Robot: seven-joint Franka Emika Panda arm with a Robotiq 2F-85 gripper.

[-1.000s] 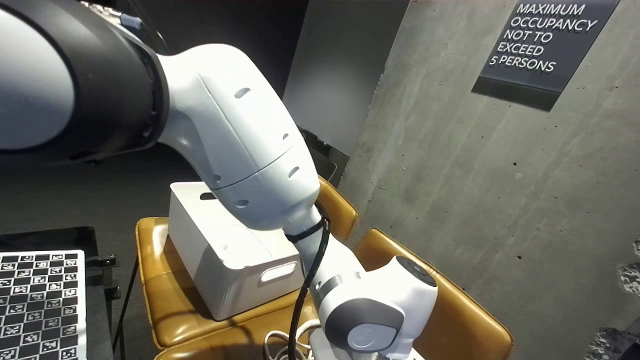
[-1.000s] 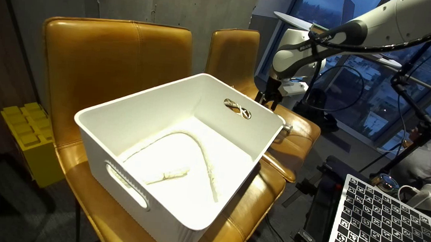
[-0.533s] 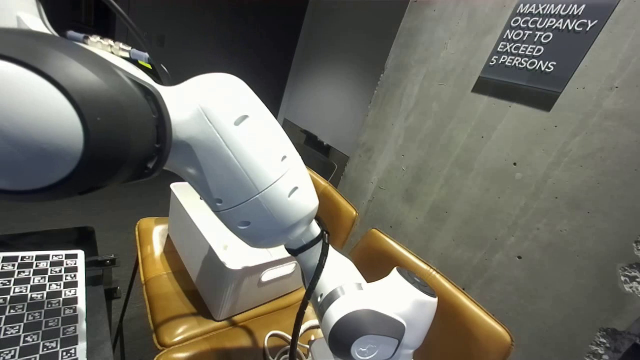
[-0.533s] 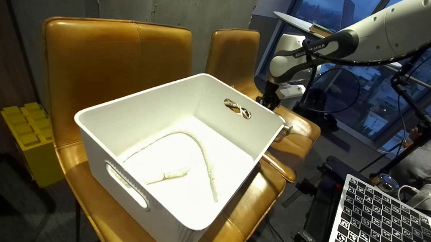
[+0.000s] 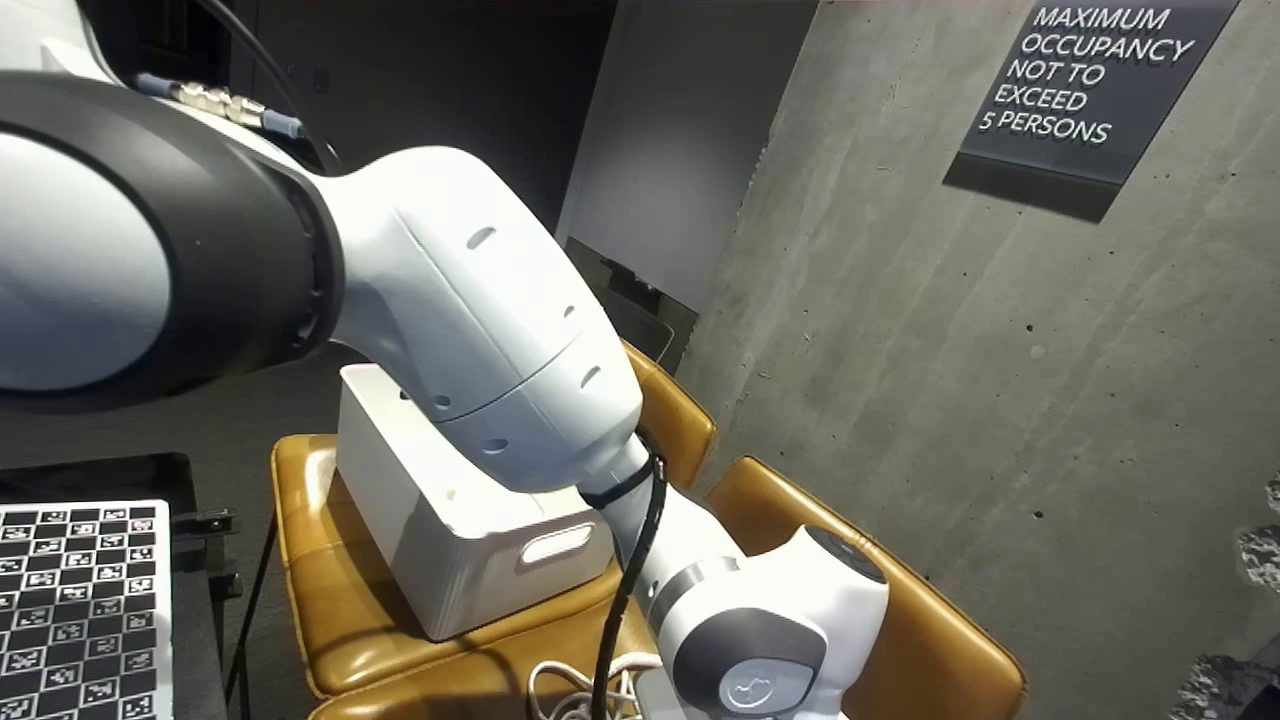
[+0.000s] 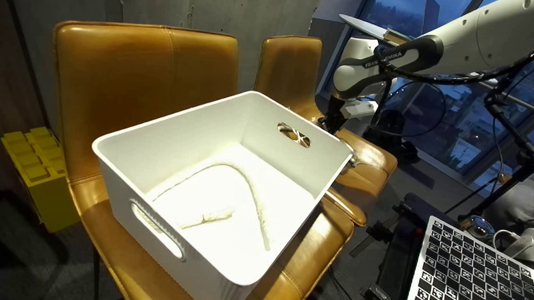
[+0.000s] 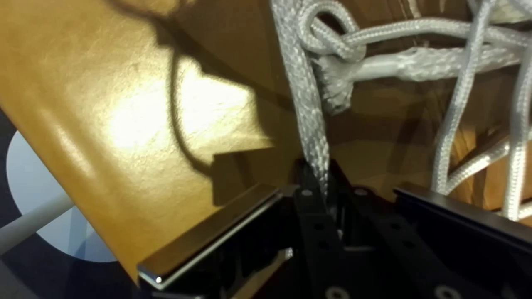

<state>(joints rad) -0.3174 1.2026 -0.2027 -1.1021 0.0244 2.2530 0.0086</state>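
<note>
In the wrist view my gripper (image 7: 319,176) is shut on a flat braided white rope (image 7: 303,91), which runs up from between its black fingers. Beside that strand, a thinner looped cord (image 7: 415,29) and a frayed rope end (image 7: 336,89) lie on the tan leather seat (image 7: 104,137). An exterior view has the gripper (image 6: 329,122) just behind the far wall of the white bin (image 6: 185,272); its fingertips are hard to make out there. Inside the bin lie a curved pale rope (image 6: 249,176) and a short piece (image 6: 209,216). White cord (image 5: 570,675) shows below the arm in an exterior view.
The bin stands on a tan chair (image 6: 147,64), with another chair (image 6: 290,65) alongside. A checkered marker board (image 6: 477,274) is near the robot's base. A yellow brick-shaped box (image 6: 42,178) stands by the chair. At the right edge sits a partly visible person (image 6: 519,200).
The arm has come down behind the bin's far wall, then risen very slightly. The fingers, spread apart a second ago, have come together on the rope.
</note>
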